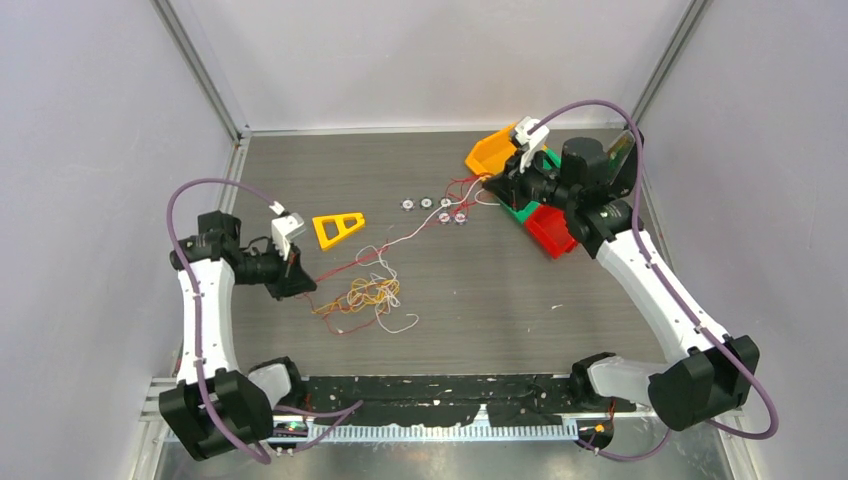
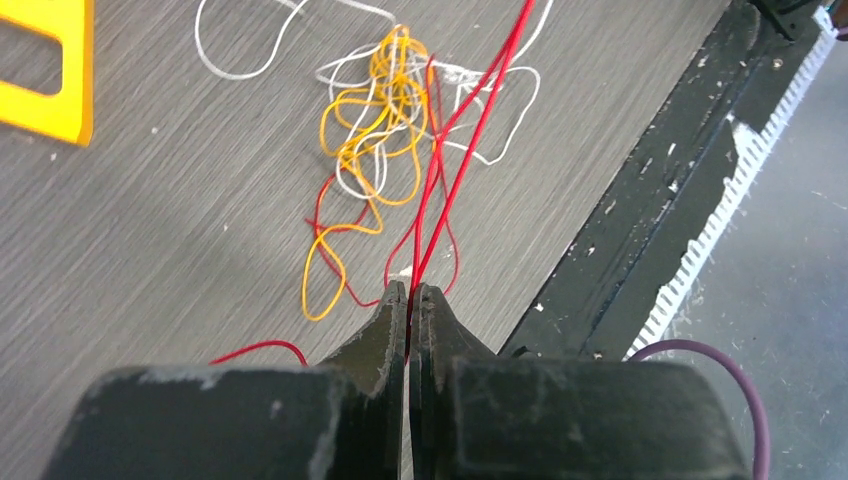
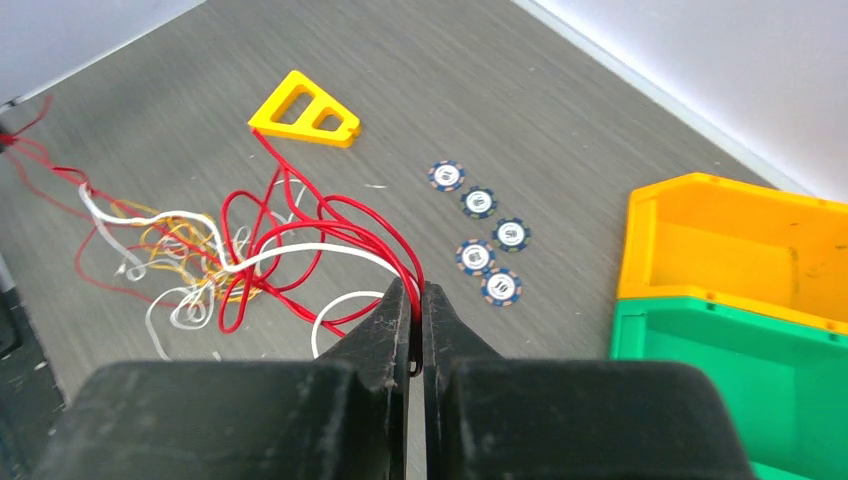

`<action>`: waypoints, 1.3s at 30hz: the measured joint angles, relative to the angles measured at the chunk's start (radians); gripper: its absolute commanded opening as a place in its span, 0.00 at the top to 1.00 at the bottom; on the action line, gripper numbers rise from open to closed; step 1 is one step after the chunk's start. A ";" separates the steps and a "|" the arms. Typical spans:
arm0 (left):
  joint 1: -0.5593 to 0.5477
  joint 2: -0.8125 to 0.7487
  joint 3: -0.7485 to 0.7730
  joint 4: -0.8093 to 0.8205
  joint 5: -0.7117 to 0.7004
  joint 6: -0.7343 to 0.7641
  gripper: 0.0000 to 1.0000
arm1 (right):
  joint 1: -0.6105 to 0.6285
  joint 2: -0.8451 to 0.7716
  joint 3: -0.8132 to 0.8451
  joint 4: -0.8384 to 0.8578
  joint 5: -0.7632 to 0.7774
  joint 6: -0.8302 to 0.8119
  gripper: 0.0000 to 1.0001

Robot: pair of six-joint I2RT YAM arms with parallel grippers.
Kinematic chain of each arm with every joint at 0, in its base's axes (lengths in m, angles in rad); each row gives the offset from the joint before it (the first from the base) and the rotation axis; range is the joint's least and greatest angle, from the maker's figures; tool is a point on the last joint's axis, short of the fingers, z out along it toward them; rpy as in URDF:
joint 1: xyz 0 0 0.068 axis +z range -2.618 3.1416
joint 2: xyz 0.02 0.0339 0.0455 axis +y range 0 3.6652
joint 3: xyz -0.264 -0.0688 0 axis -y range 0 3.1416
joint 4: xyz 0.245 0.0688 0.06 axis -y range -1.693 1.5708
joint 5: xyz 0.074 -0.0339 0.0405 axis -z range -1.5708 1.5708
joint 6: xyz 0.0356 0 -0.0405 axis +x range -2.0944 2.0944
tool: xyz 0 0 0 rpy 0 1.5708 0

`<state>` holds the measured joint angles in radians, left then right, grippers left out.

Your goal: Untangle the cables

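Left wrist view: the yellow triangular plastic frame [image 2: 40, 70] is cut off at the left and top edges; the thin red wire [image 2: 469, 150] is hidden where it enters the left hand's [image 2: 410, 288] closed fingers. Top view: the right arm [image 1: 650, 280] hides most of the green plastic bin [image 1: 517, 210].

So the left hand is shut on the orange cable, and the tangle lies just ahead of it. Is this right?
Not quite. The left hand is shut on the red cable, not the orange one: the left wrist view shows red strands running into it. The orange cable lies loose in the tangle, which is just ahead, as you say.
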<state>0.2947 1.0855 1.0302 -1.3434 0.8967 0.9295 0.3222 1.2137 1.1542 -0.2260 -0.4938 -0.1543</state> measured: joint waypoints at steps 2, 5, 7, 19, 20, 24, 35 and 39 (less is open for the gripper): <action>0.042 0.008 -0.025 0.009 -0.002 0.040 1.00 | -0.015 -0.003 0.002 -0.018 -0.045 0.005 0.95; 0.113 0.040 -0.050 0.017 -0.019 0.089 1.00 | -0.031 -0.003 0.002 -0.052 -0.097 0.010 0.95; 0.156 0.068 -0.053 0.022 -0.034 0.109 1.00 | -0.046 -0.003 0.002 -0.068 -0.121 0.011 0.95; 0.106 0.052 -0.043 0.023 -0.071 0.148 0.31 | -0.073 -0.011 0.002 -0.027 -0.217 0.079 0.95; 0.079 0.041 -0.033 0.021 -0.067 0.120 0.27 | -0.067 -0.011 0.002 -0.012 -0.219 0.087 0.95; -0.093 -0.001 0.105 0.097 -0.030 -0.106 0.22 | -0.002 -0.012 0.009 0.038 -0.233 0.120 0.95; -0.672 0.034 0.291 0.643 -0.044 -0.725 0.17 | 0.215 -0.023 0.022 0.098 -0.241 0.129 0.94; -0.744 0.090 0.282 0.768 -0.064 -0.889 0.21 | 0.250 -0.023 0.027 0.105 -0.233 0.125 0.93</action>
<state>-0.4492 1.1751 1.3125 -0.5758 0.8326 0.0402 0.5720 1.1908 1.1809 -0.1207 -0.7265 -0.0296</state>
